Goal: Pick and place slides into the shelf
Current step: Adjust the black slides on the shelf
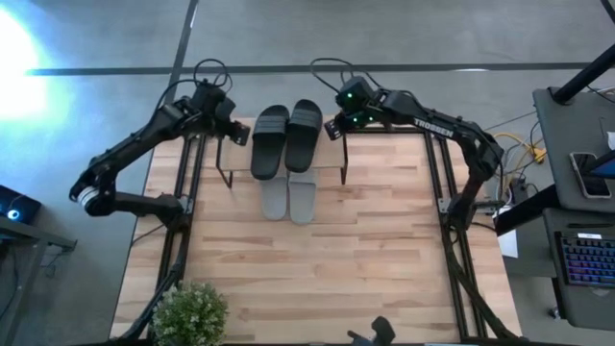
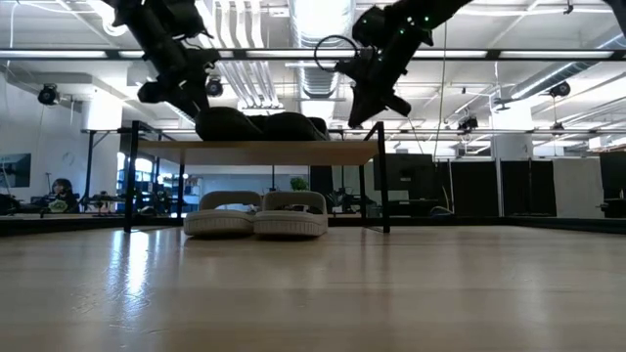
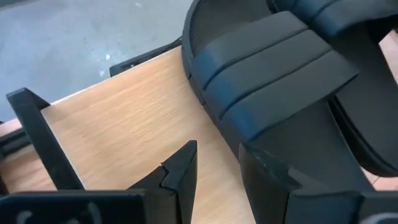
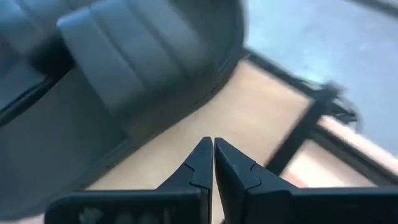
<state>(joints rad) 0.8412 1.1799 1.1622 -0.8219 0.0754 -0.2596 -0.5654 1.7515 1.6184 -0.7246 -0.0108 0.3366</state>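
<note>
Two black slides [image 1: 270, 141] [image 1: 304, 135] lie side by side, soles down, on the shelf's plank top [image 1: 238, 159]. Two light grey slides [image 1: 275, 197] [image 1: 303, 200] rest on the table under the shelf, their near ends sticking out toward me. My left gripper [image 3: 217, 152] is open above the plank's left part, right beside the left black slide [image 3: 273, 81]. My right gripper [image 4: 213, 155] is shut and hangs above the plank's right part [image 4: 249, 118], next to the right black slide [image 4: 124, 74]. In the low view both grippers [image 2: 191, 93] [image 2: 370, 98] are a little above the shelf top [image 2: 256, 152]. My left gripper is open, and one finger [image 3: 267, 174] stands in front of the outer edge of the left black slide [image 3: 214, 118]. I cannot tell whether it touches that edge. The slide lies flat on the plank.
Black frame rails [image 1: 187, 192] [image 1: 437, 192] run along the table's left and right sides. A potted plant [image 1: 190, 312] stands at the near left corner. The wooden tabletop [image 1: 317, 269] stretches toward the near edge. A desk with a keyboard [image 1: 586, 259] stands off to the right.
</note>
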